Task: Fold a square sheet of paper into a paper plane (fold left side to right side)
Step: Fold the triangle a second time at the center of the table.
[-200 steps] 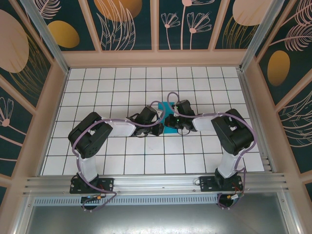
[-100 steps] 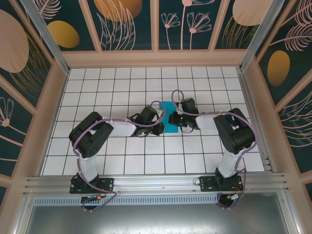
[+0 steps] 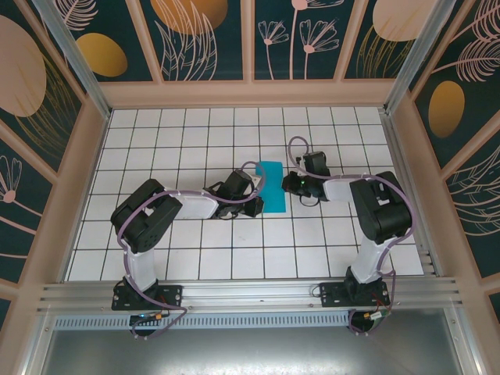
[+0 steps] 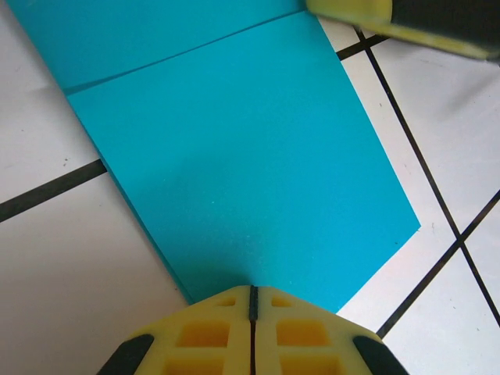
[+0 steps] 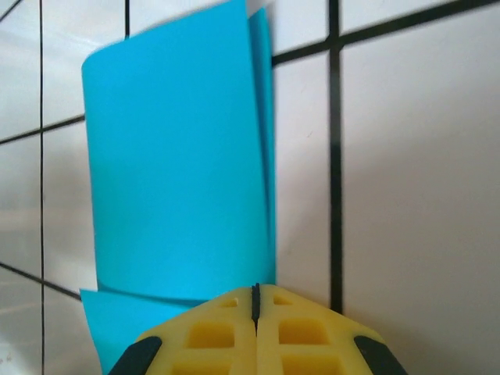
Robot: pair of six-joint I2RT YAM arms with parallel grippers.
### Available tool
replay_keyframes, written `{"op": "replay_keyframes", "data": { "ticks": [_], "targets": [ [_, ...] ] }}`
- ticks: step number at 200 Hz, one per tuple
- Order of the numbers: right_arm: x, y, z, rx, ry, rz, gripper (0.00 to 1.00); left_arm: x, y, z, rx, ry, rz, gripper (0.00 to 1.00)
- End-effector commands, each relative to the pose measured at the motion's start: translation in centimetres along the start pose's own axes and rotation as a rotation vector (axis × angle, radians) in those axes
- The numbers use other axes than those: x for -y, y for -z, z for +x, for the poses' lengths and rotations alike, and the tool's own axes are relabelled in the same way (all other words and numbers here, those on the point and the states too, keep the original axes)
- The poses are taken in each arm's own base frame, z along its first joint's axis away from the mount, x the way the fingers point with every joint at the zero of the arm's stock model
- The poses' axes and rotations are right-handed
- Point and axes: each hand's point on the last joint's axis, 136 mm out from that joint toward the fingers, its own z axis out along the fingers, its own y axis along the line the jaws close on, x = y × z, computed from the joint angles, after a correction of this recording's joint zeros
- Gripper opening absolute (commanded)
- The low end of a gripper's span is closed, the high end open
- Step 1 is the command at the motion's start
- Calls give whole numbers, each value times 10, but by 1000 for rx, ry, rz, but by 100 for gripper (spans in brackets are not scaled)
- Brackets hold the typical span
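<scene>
Okay so, biggest thing first: the tiled table (image 3: 173,252) is glossy white with dark grout lines. The square sheet of paper (image 3: 270,186) sits around the middle of it, between the two arms, doubled over into a narrow rectangle. It's thin, matte cyan, no markings.

On the right wrist cam the top layer bows up in a soft curl instead of lying flat, so I'd call the fold made but not creased.

The left gripper (image 4: 251,287) is clenched tight, tips right at the paper's near edge. The right gripper (image 5: 255,285) is clenched too, at the opposite edge. Can't tell if either has a layer nipped or is just pressing.

My plan: pin with the left, check the loose edges line up, then drag the right slowly along the folded side. Paper this thin will probably skate on tile if I shove sideways.
</scene>
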Motion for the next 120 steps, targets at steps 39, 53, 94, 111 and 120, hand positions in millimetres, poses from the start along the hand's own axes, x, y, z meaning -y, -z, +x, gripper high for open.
{"op": "replay_keyframes", "data": {
  "ticks": [39, 53, 94, 111, 120],
  "targets": [
    [-20, 28, -32, 91, 45, -26, 0, -39, -10, 56, -163, 53, -133, 9],
    [-32, 36, -26, 92, 56, -54, 0, -37, -10, 53, -155, 52, -127, 9],
    [-59, 21, 16, -8, 34, -155, 0, -36, -8, 49, -148, 48, -131, 10],
    [-60, 10, 24, -35, 18, -165, 0, -36, -8, 48, -149, 47, -133, 10],
    [-59, 4, 27, -51, 11, -165, 0, -36, -8, 47, -148, 46, -131, 9]
  ]
}}
